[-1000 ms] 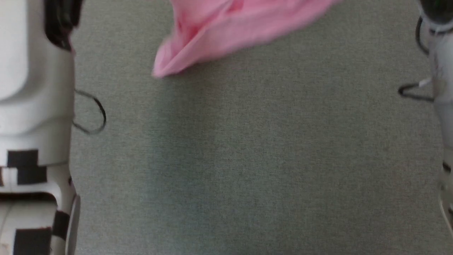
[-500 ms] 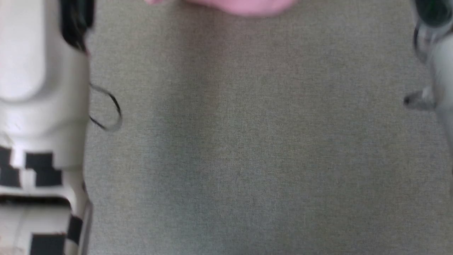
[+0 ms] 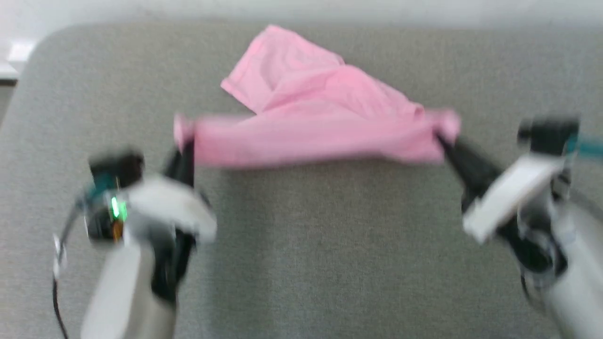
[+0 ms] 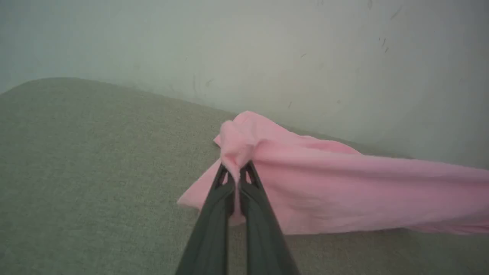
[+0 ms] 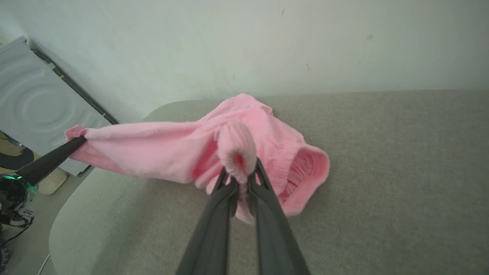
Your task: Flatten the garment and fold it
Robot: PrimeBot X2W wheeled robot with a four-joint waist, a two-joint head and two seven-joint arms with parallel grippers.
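The left hand (image 4: 237, 172) has its two dark fingers pressed narrow, almost touching, with a bunched corner of the garment (image 4: 344, 191) pinched between the tips. In the head view, which is blurred, this left hand (image 3: 186, 146) grips the near left end of the garment (image 3: 320, 122). A green light (image 3: 115, 207) glows on the wrist behind it.

The right hand (image 5: 240, 173) is just as narrow, clamped on a small rolled knob of pink cloth. In the head view the right hand (image 3: 443, 141) holds the near right end.

The garment (image 5: 160, 149) is light pink, thin and soft. Its near edge is stretched as a taut band between the two hands and lifted off the grey cloth-covered counter (image 3: 330, 245). The rest trails back in loose folds and rests on the counter towards the pale wall (image 5: 267, 38). A gathered band (image 5: 301, 172) rims an opening just right of the right hand's fingers. In the right wrist view the left hand (image 5: 53, 160) shows at the far end of the stretched edge, with a pale panel (image 5: 30, 107) leaning against the wall beyond it.
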